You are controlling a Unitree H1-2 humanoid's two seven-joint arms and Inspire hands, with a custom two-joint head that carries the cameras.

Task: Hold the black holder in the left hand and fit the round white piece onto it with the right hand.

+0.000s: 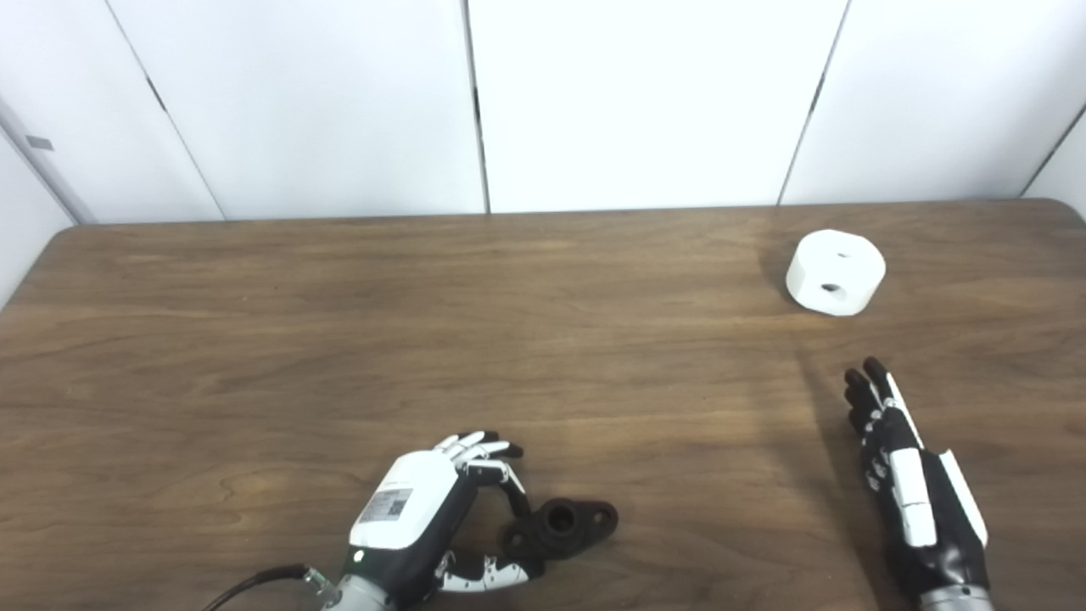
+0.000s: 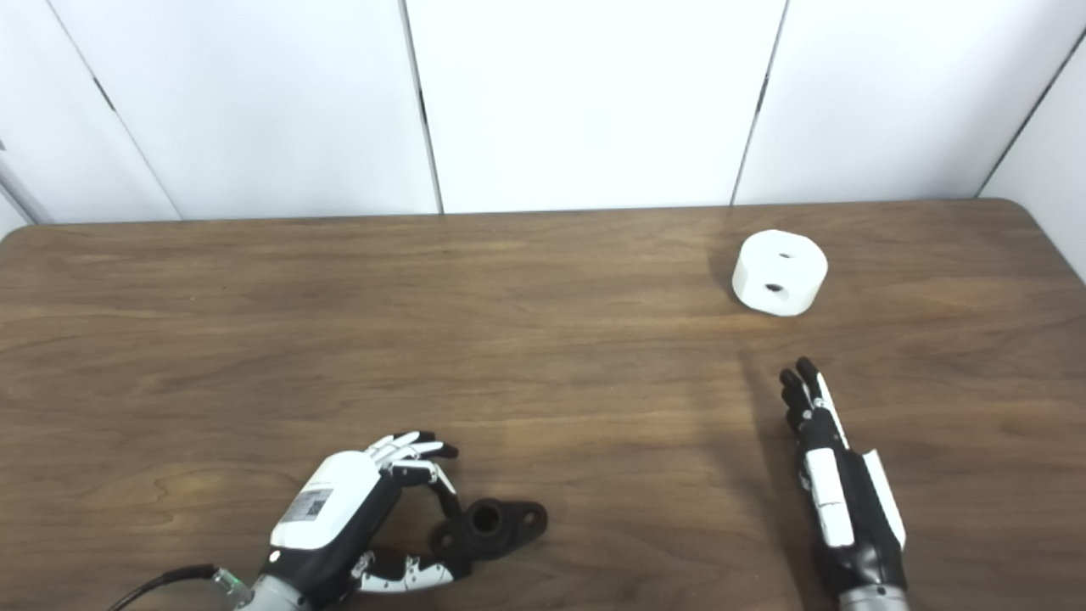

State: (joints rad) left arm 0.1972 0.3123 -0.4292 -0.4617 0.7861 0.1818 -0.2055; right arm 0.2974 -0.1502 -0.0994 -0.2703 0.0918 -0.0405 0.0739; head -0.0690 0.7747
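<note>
The black holder [image 1: 563, 527] lies on the wooden table near the front edge, a short tube with a flat flange and a hole at its right end. My left hand [image 1: 424, 518] is at its left end, with fingers [image 1: 506, 488] curled over it from above and the thumb under it, pinching that end. The round white piece [image 1: 836, 271], a squat cylinder with two small holes, stands at the far right of the table. My right hand [image 1: 899, 475] is open with its fingers stretched straight toward the white piece, well short of it and holding nothing.
The brown wooden table [image 1: 339, 339] ends at white wall panels behind. A black cable [image 1: 254, 585] trails from my left wrist at the bottom edge. Nothing else stands on the table.
</note>
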